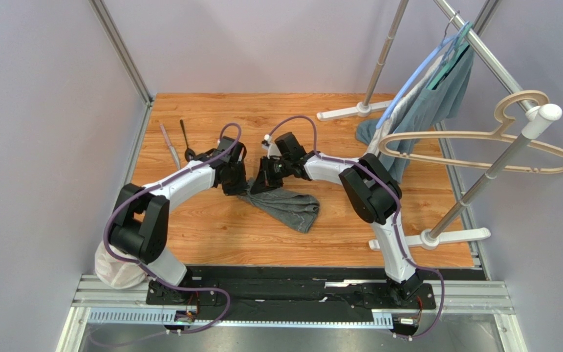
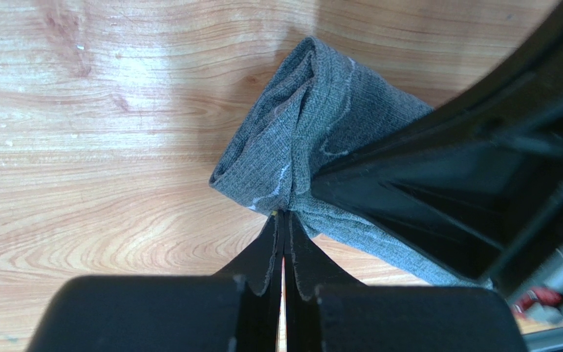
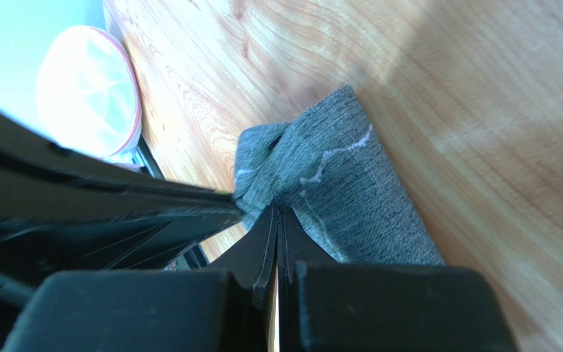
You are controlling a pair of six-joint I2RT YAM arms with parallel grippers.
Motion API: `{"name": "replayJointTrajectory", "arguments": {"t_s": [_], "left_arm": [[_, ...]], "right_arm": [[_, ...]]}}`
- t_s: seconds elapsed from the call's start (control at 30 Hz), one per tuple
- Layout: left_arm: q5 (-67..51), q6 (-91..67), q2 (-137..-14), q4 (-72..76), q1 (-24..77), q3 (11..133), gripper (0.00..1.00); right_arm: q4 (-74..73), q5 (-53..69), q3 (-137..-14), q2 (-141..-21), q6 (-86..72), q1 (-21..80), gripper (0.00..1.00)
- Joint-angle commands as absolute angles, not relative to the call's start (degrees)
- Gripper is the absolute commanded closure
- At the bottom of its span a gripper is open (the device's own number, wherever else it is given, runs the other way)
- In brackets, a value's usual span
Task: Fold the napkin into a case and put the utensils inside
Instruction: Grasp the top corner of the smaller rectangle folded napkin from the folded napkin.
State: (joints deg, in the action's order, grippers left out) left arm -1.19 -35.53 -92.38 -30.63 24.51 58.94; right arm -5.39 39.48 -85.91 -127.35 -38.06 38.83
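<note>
two pinches on the napkin (image 1: 292, 207): left claw (image 2: 283, 217) and right claw (image 3: 277, 212) both clenched on its bunched end.

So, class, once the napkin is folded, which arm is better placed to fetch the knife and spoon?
Left. The knife and spoon lie left of the left gripper; the right gripper would likely have to reach across it.

The wooden tabletop (image 1: 211, 235) carries the bunched napkin (image 1: 292, 207) at centre, with the knife (image 1: 168, 144) and spoon (image 1: 185, 138) side by side at upper left.
</note>
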Motion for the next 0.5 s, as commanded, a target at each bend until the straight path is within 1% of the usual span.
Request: {"name": "replayJointTrajectory", "arguments": {"t_s": [0.0, 0.1, 0.2, 0.33, 0.4, 0.47], "left_arm": [[-2.02, -34.1, -86.14, -24.19, 24.7, 55.64, 1.0], [-3.34, -32.96, -84.64, -21.37, 24.7, 54.58, 1.0], [-5.01, -32.61, -83.67, -18.21, 24.96, 53.7, 1.0], [-8.0, -33.66, -85.68, -17.13, 25.05, 54.4, 1.0], [-5.64, -34.71, -88.66, -23.09, 24.96, 56.68, 1.0], [-1.77, -35.24, -94.11, -30.37, 24.96, 61.16, 1.0]], "right_arm": [[-5.28, 39.29, -87.98, -129.02, -37.44, 39.72, 1.0], [-1.77, 40.51, -86.66, -129.72, -39.98, 40.51, 1.0], [-0.45, 39.12, -85.7, -130.25, -40.95, 41.31, 1.0], [-0.53, 38.58, -85.96, -131.92, -41.66, 41.4, 1.0], [2.62, 38.76, -84.3, -130.26, -41.75, 41.31, 1.0], [3.08, 38.58, -83.5, -128.85, -41.66, 41.22, 1.0]]}}
